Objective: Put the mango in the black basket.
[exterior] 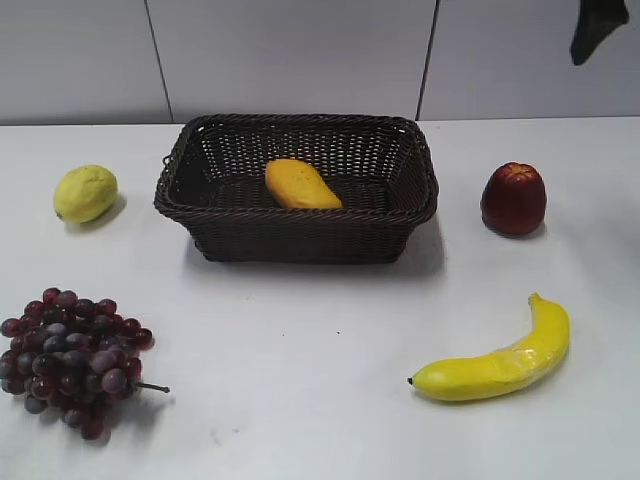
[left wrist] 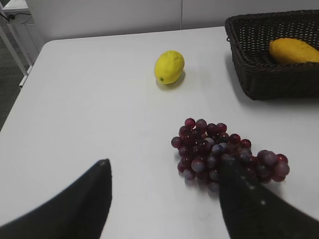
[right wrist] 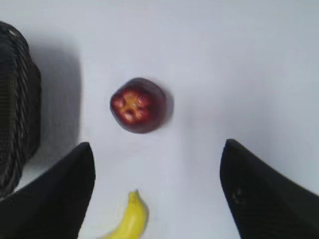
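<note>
Standing at the near edge of the white table [exterior: 300,400], I see a bunch of dark red grapes [exterior: 72,360] at about eight o'clock and a curved yellow banana [exterior: 495,368] at about four o'clock, both closest to me. Further back, a lemon [exterior: 85,193] sits at ten o'clock and a dark red apple [exterior: 513,198] at two o'clock, each well apart from the black basket [exterior: 300,235] between them. The mango [exterior: 300,185] lies on its side inside that basket, on the floor of it toward the middle, tapered end pointing right, so by my reckoning the job looks done. The left gripper [left wrist: 164,199] hangs above the table with its jaws spread wide and nothing between them, the grapes just under its right finger. The right gripper [right wrist: 157,194] is likewise spread wide and empty, looking down on the apple and the banana's tip. If the mango needed shifting, I would judge it smooth, a bit slippery and fairly firm, moderately heavy; the sensible hold is across its thick middle, not the narrow end, where the fingers could slide off.
</note>
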### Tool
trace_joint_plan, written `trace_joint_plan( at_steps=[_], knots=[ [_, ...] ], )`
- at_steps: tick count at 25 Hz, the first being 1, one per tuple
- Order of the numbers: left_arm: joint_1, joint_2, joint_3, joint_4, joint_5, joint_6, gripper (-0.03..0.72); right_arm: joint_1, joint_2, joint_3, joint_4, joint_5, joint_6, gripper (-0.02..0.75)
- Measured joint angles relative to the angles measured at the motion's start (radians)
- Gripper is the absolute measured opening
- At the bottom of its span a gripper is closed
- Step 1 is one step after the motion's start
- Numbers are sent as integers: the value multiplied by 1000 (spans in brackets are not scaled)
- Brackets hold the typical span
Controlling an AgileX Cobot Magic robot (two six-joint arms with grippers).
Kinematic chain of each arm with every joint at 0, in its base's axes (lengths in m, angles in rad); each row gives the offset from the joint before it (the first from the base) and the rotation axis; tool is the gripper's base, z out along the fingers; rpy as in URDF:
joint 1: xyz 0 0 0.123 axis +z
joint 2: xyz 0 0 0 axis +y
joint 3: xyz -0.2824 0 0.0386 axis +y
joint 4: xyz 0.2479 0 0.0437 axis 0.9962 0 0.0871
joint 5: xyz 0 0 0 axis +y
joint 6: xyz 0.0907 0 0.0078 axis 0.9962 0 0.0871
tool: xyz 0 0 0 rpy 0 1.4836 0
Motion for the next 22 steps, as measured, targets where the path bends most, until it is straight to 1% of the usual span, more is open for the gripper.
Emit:
trace_joint_plan(
  at_steps=[9,15,22],
  knots=[
    [0,0,0,0,0,0,519,-9,-328,410,-21,-8,-18,596],
    [0,0,0,0,0,0,519,-9,-541,709,-23,-92,-20,596],
    [0,0,0,0,0,0,519,-9,-726,1003,-22,-190,-20,596]
  ],
)
